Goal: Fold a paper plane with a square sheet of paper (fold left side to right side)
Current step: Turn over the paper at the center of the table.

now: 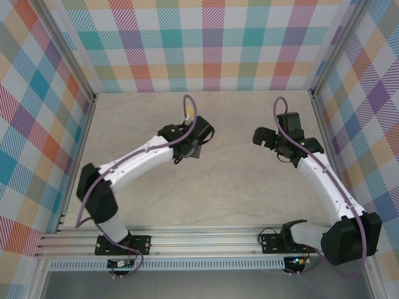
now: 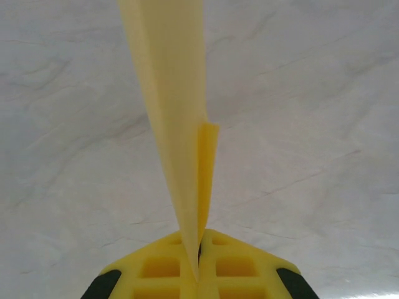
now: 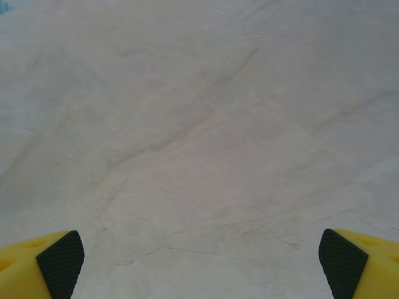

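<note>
We found the left pincer [image 2: 198,252] shut on the paper [image 2: 169,93], a yellow folded piece gripped at its near end and seen edge-on, running from the fingers [image 2: 159,269] toward 12 o'clock in the left wrist view. A shorter flap [image 2: 209,168] stood slightly off the main leaf on its 3 o'clock side. We could not tell whether the far end touched the desk [image 2: 324,124] or hung above it. In the overhead view this pincer sat just toward 12 o'clock of the desk's middle, with the right pincer [image 1: 260,138] at its 3 o'clock, apart from it. The right pincer stood wide open and held nothing; bare desk lay between its black pads [image 3: 62,256].

In our judgement the chief hazard was the single hold. The paper was thin and held at one end only, so any quick swing of the left arm could make it droop, twist or slide out of the fingers. The lifted flap suggested the creases were not pressed flat; left unpressed, the folds could spring open. Were the left arm to lower it end-first, the far end would likely crumple on the desk. Were the right pincer to close on it away from a crease, it could set a false fold.
</note>
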Robot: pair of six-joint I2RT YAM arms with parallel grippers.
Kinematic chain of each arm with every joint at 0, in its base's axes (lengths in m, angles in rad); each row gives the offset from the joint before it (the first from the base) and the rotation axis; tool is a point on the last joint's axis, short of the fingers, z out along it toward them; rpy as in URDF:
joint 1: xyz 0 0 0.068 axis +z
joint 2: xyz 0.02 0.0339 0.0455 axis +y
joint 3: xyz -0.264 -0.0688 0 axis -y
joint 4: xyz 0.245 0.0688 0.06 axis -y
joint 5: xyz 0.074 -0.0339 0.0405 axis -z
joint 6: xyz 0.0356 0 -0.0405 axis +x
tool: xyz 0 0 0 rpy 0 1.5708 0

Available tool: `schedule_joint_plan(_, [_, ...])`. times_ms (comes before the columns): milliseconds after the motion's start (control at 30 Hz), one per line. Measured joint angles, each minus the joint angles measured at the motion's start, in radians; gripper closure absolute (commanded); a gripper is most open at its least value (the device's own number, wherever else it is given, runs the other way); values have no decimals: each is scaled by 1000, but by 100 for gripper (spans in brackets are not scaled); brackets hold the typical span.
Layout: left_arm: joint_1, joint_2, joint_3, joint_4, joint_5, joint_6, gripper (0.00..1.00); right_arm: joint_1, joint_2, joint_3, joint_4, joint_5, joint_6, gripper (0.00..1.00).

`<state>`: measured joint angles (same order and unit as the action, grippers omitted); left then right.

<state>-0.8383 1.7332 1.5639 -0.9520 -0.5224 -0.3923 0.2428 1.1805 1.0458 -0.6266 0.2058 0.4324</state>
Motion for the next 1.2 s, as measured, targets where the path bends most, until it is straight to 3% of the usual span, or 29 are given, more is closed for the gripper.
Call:
schedule_joint_plan(67, [-21, 103, 66, -100, -80, -44, 100, 0, -16, -5, -11, 43, 0, 0])
schedule_joint_plan(200, [-33, 246, 141, -223, -118, -124, 100, -1, -42, -6, -16, 90, -4, 0])
schedule_joint_plan(433, [-35, 451, 255, -285, 19, -163, 96, -1, -131, -55, -35, 100, -5, 0])
schedule_joint_plan(467, [-36, 483, 285, -285, 49, -157, 92, -1, -145, -65, -38, 95, -5, 0])
schedule_joint_plan(600, [-38, 555, 382, -274, 150, -117, 52, -1, -168, -90, -55, 63, -16, 0])
schedule_joint_plan(667, [-38, 556, 409, -268, 201, -97, 41, -1, -163, -98, -60, 40, -28, 0])
schedule_joint_plan(833, [-26, 510, 406, -191, 352, -55, 28, -1, -112, -98, -62, -55, -53, 0])
schedule_joint_plan(967, [17, 327, 241, -45, 497, -45, 21, -1, -26, -93, -6, -228, -60, 0])
schedule_joint_plan(1100, [142, 79, 34, 109, 614, -57, 19, 15, 118, -80, 113, -430, -29, 1])
schedule_joint_plan(1200, [265, -43, -101, 225, 697, -69, 19, 78, 269, -20, 181, -512, -14, 1])
